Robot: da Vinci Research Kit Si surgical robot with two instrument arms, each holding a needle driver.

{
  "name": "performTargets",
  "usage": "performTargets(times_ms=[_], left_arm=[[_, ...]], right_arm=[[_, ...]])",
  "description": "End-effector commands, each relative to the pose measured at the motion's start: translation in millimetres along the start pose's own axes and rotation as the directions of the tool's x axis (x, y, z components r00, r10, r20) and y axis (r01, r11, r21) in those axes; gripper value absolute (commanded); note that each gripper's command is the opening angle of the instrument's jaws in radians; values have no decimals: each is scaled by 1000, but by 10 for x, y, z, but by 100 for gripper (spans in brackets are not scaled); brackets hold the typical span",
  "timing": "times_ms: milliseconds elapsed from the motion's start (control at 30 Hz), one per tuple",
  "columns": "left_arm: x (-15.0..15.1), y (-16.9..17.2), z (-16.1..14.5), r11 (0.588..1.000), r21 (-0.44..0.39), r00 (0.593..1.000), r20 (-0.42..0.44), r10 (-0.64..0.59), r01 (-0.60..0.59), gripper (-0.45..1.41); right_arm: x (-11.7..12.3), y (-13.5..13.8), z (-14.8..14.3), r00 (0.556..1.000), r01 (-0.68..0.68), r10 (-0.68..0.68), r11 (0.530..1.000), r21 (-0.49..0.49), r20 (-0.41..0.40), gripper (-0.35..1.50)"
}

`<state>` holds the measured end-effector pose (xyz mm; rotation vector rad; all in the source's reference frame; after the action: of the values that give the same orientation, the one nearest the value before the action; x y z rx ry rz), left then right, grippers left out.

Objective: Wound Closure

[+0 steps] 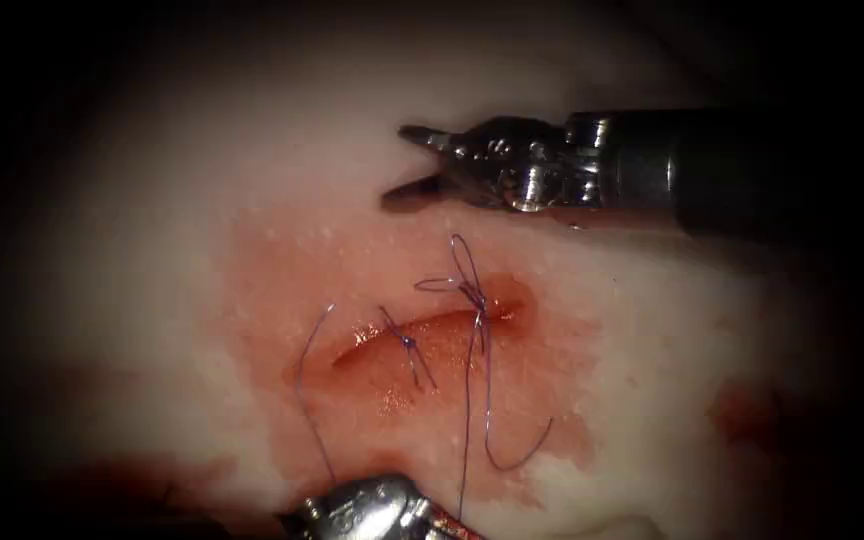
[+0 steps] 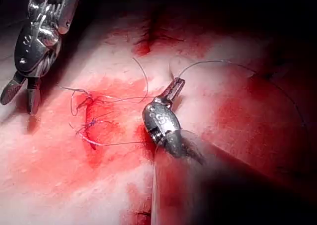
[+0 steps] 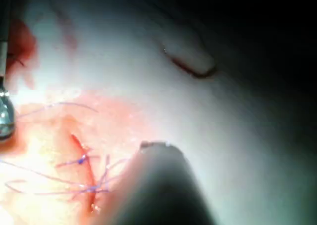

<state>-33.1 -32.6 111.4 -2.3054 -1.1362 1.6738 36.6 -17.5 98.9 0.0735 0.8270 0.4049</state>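
The cut (image 1: 432, 335) runs across the red-stained tissue (image 1: 252, 180), with two purple thread knots on it (image 1: 407, 342) (image 1: 474, 295). Loose thread (image 1: 492, 440) trails from the knots toward the near edge. My right tool (image 1: 402, 163) hovers beyond the cut with its jaws open and nothing between them; it also appears at the upper left of my left wrist view, beside the cut. My left tool (image 2: 174, 86) rests on the near side of the cut, jaws shut on a thin strand of thread (image 2: 223, 61) that arcs away from its tip. Its wrist (image 1: 372, 510) is at the near edge. I cannot make out the needle.
Red fluid (image 1: 282, 300) stains the tissue around the cut, with another patch (image 1: 742, 410) off to the right. A small separate nick (image 3: 190, 69) marks the pale tissue away from the cut. The right tool's shaft (image 3: 158, 185) is away from the knots.
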Motion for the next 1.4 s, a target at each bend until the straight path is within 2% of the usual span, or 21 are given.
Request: performTargets(times_ms=[33,133,167,200,233,267,433,533,667,1400], left_arm=[[-7,-2,3,1000,-1,1000,-1,-3,3,-45],[-5,-3,2,1000,-3,1000,-2,-4,4,-45],[-5,-3,2,1000,-3,1000,-2,-4,4,-45],[-5,-3,2,1000,-3,1000,-2,-4,4,-45],[-6,-3,2,1000,-6,1000,-2,-4,4,-45],[-6,-3,2,1000,-6,1000,-2,-4,4,-45],[-6,-4,1,1000,-7,1000,-1,-4,4,-45],[-6,-3,0,1000,-8,1000,-1,-4,4,-45],[-6,-4,-1,1000,-4,1000,-2,-4,4,-45],[-5,-3,-1,1000,-6,1000,-2,-5,5,-45]], right_arm=[[7,6,2,1000,8,-8,1000,3,-6,143],[10,24,-35,1000,7,-7,1000,-10,-6,143],[10,33,-57,1000,3,-3,1000,-17,-6,145],[10,33,-57,1000,3,-3,1000,-17,-6,145],[2,31,-78,1000,1,-2,1000,-20,-3,147],[-2,26,-83,1000,2,-2,1000,-16,-3,147],[-28,-14,-93,1000,-7,6,999,46,7,147],[-25,-21,-104,998,-68,67,996,61,16,147],[-31,-35,-101,996,-91,90,993,71,27,143],[-50,-28,-68,994,-102,99,993,65,53,141]])
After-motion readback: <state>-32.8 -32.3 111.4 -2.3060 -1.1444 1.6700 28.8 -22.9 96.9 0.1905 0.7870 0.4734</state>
